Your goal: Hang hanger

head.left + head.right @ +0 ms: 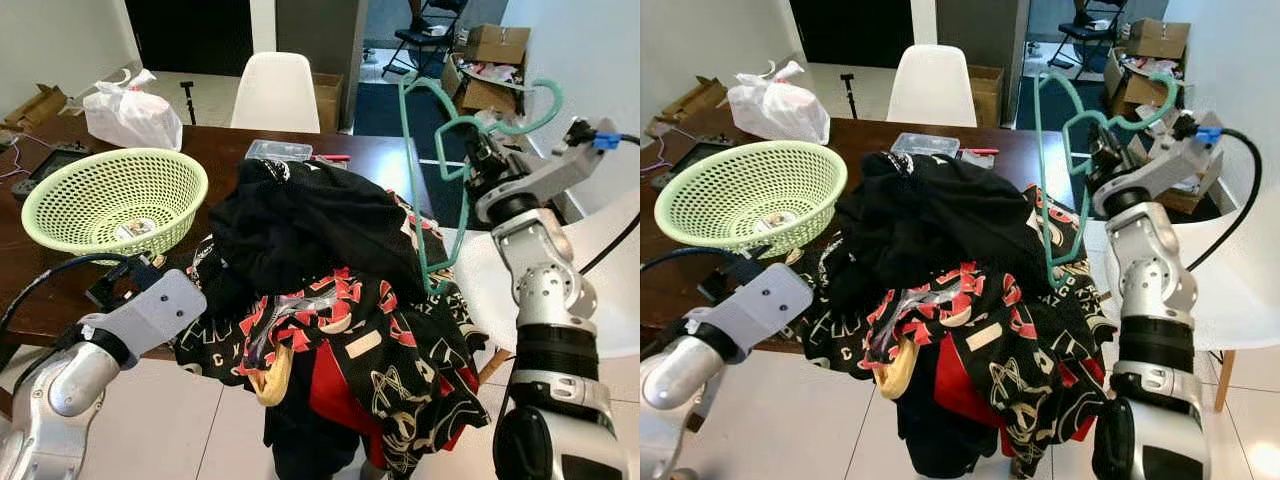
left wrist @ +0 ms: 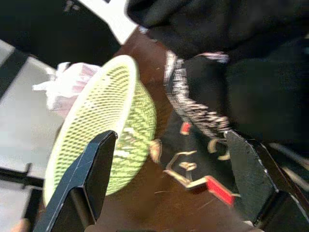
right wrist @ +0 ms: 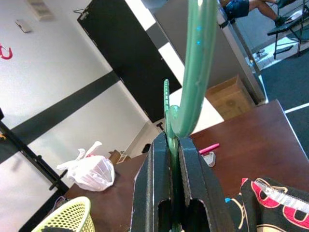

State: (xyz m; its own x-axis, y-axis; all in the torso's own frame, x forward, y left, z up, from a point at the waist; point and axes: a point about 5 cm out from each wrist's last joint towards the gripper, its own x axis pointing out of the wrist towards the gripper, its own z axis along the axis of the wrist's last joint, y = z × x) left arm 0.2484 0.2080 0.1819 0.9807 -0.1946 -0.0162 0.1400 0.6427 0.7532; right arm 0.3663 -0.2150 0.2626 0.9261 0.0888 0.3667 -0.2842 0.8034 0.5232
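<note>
Hovering low at the near table edge, left gripper (image 2: 169, 179) spread wide beside the green mesh basket (image 1: 112, 198) and the heaped black-and-red clothes (image 1: 330, 310). Raised over the table's right end, right gripper (image 3: 172, 164) pinched tight on the teal hanger (image 1: 445, 170), hook uppermost.

Even daylight fills the room, and both head views are sharp. The left wrist view is motion-blurred, smearing the pale green plastic mesh basket (image 2: 101, 140). The right wrist view is crisp.
</note>
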